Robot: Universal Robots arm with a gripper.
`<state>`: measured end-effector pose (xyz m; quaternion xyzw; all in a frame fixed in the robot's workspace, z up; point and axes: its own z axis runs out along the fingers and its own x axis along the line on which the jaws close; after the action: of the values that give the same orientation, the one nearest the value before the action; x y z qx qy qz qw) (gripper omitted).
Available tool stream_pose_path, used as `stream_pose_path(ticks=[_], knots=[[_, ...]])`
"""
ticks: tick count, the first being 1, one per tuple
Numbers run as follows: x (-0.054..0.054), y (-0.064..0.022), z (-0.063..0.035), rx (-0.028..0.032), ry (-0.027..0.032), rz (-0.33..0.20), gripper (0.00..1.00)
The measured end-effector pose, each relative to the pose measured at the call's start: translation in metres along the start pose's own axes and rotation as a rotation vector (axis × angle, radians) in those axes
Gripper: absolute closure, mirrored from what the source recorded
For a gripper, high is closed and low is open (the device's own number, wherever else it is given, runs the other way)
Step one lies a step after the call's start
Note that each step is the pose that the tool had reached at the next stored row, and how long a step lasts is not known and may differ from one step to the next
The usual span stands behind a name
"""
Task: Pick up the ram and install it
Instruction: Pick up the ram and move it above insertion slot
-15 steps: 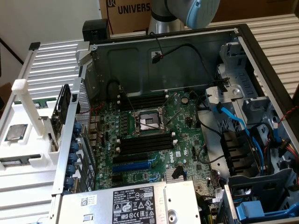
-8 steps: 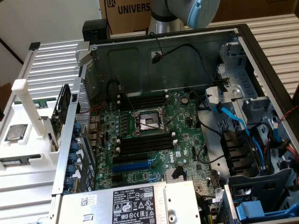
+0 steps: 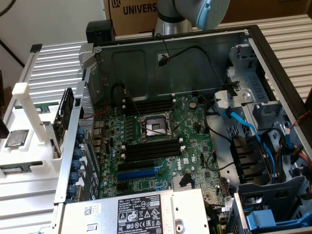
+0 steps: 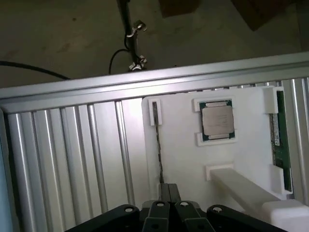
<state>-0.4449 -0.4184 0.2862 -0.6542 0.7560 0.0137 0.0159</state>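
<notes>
Black fingers point(image 4: 164, 192), pressed tight together, hover over the white plastic tray point(image 4: 183, 159); the thin dark-green ram stick point(image 4: 279, 145) lies slotted at its edge, near a square silver processor point(image 4: 217, 120).

Bench under me: silver ribbed aluminium tabletop point(image 3: 287, 34), with slats showing at 2 o'clock and 10 o'clock in the exterior view. Brown cardboard box with black printed lettering point(image 3: 134, 14) at 12 o'clock, at the back. Plain white wall point(image 3: 48, 19) at 11 o'clock. Wrist view: same tabletop's edge rail, and past it a dull grey-brown floor point(image 4: 63, 38) with a thin black cable point(image 4: 29, 66) across it. Light is even on the bench, dimmer on the floor.
</notes>
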Motion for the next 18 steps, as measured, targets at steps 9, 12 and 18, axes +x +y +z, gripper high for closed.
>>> stream_pose_path(ticks=[9, 12, 18], knots=[[0.004, -0.0050, 0.0364, -0.0029, 0.0001, -0.020, 0.90], [0.005, -0.0050, 0.0458, -0.0046, 0.0005, -0.024, 0.90], [0.005, -0.0051, 0.0475, -0.0039, -0.0001, -0.025, 0.77]])
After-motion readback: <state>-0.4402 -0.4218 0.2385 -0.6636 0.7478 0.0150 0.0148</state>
